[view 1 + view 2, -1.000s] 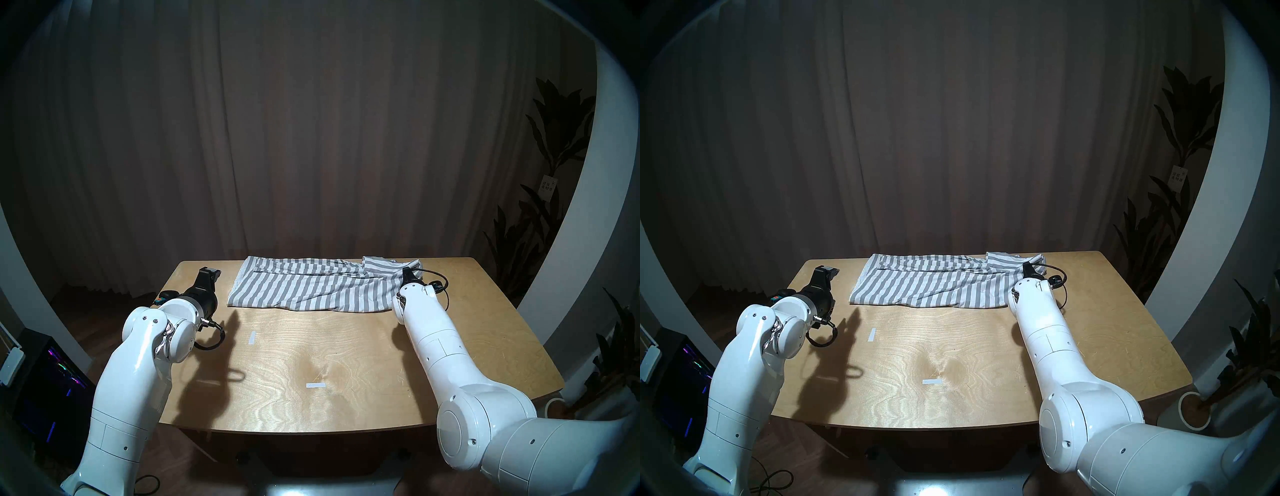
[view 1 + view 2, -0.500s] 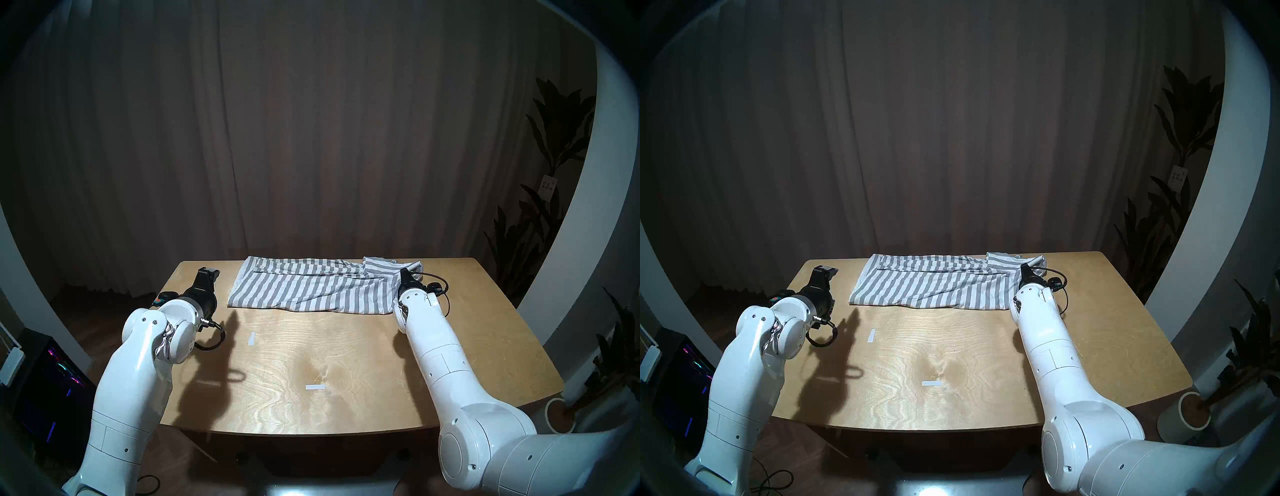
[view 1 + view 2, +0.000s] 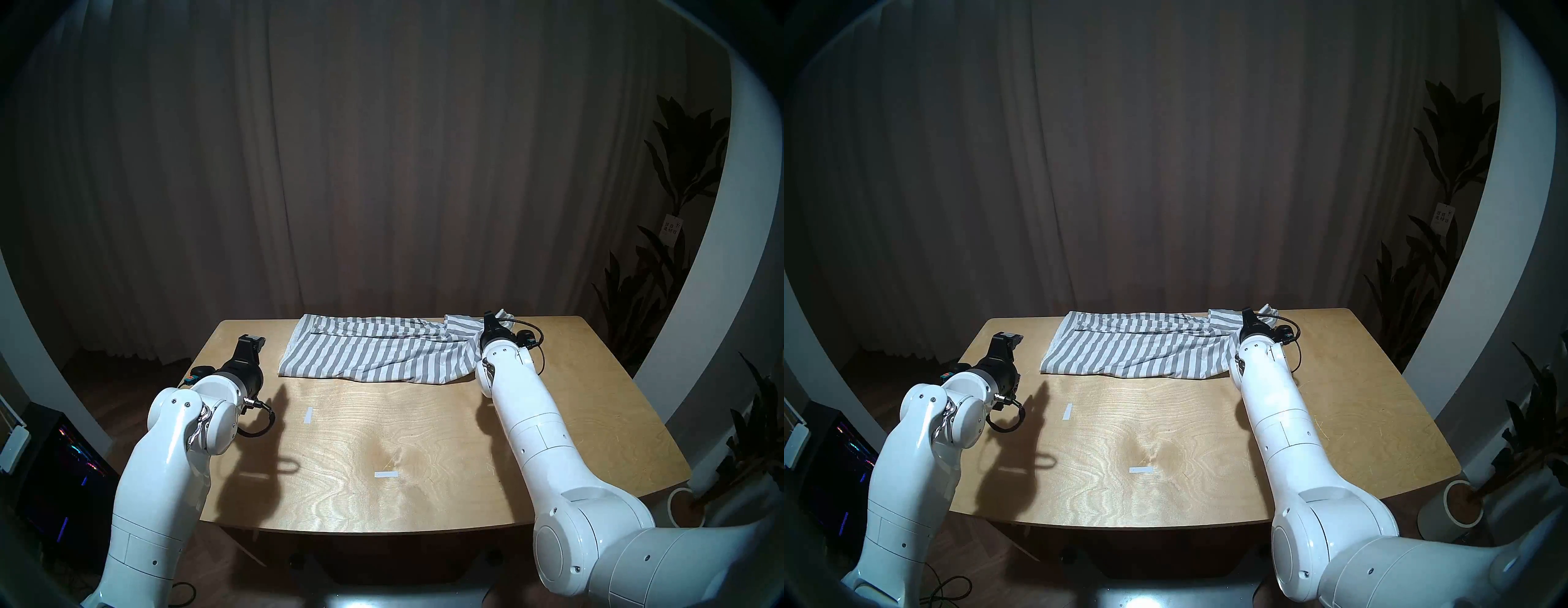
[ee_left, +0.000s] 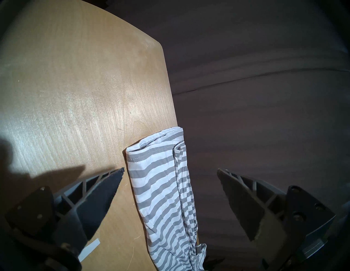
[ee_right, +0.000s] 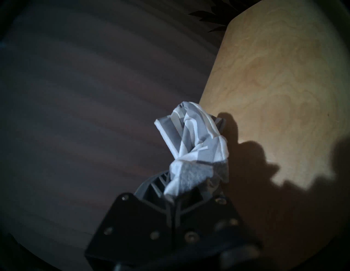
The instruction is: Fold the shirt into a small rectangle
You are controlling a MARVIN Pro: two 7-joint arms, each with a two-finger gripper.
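The grey-and-white striped shirt (image 3: 373,352) lies as a long band along the far edge of the wooden table (image 3: 424,429). My right gripper (image 3: 488,317) is shut on a bunched corner of the shirt (image 5: 193,147) at its right end and holds that end a little above the table. My left gripper (image 3: 253,339) hovers open just left of the shirt's left end. In the left wrist view the shirt's hemmed end (image 4: 161,189) lies between and beyond the wide-apart fingers (image 4: 106,191), untouched.
Two white tape marks (image 3: 308,415) (image 3: 387,474) are stuck on the table's near half. The shirt's far side reaches the table's back edge (image 4: 170,106). A potted plant (image 3: 683,507) stands off the right side and a lit computer case (image 3: 63,467) off the left.
My right gripper has risen and shifted slightly left, lifting the shirt's right end off the table. My left gripper has dropped back a little toward me, still open.
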